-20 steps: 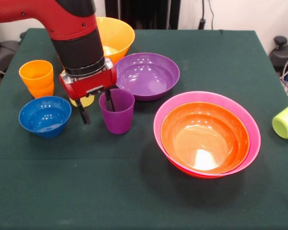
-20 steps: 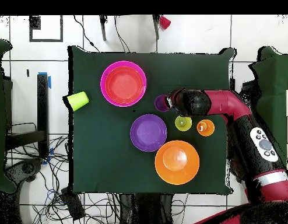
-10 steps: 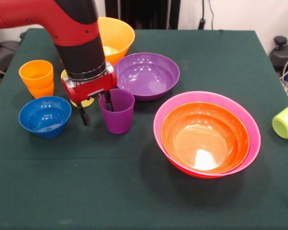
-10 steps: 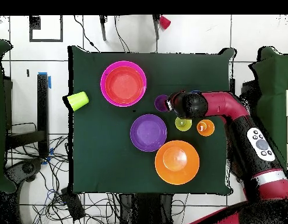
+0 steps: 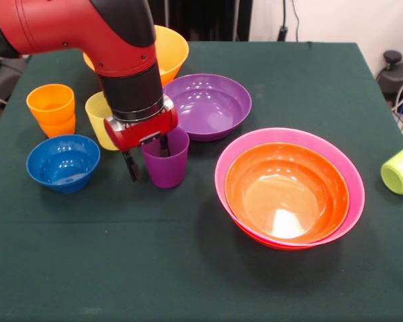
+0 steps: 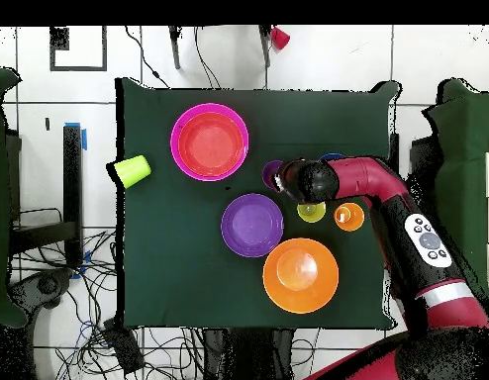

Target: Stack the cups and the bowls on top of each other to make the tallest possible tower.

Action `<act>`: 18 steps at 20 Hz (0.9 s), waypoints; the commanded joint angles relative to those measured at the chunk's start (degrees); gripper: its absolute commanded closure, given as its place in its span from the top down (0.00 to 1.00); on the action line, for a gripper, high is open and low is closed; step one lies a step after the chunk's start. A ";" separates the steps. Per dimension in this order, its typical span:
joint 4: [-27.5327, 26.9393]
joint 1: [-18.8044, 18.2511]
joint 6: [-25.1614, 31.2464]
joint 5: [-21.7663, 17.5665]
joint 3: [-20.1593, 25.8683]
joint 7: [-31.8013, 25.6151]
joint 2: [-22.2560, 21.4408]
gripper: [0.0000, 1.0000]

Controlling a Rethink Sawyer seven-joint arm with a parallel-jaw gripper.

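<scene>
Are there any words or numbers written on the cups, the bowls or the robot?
None can be read.
The cups, like the purple cup, and the bowls, like the pink bowl, are plain, with no print showing.
The arm has round buttons in the overhead view, but any marks on them are too small to read.
The pincer shows no label.

Purple cup (image 5: 165, 163), blue bowl (image 5: 62, 162), orange bowl (image 5: 286, 192) nested in pink bowl (image 5: 349, 176)
</scene>
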 commanded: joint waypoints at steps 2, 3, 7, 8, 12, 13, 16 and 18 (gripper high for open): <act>1.68 2.26 -3.75 -5.08 -3.09 -10.43 3.05 1.00; 1.88 2.13 -4.10 -4.97 -2.92 -10.47 3.17 1.00; 1.88 3.37 -0.97 -4.50 -4.41 -9.89 2.16 0.00; 1.87 3.52 -0.33 -4.32 -4.52 -9.95 2.00 0.00; 3.03 3.09 -3.56 -3.61 -2.93 -7.39 0.41 0.00; 2.89 3.28 -3.18 -3.27 -2.62 -7.66 0.34 0.00; 3.01 3.66 -3.00 -2.23 -1.71 -7.05 -0.40 0.00; 4.36 4.17 -1.80 -0.45 -0.66 -5.89 -2.68 0.00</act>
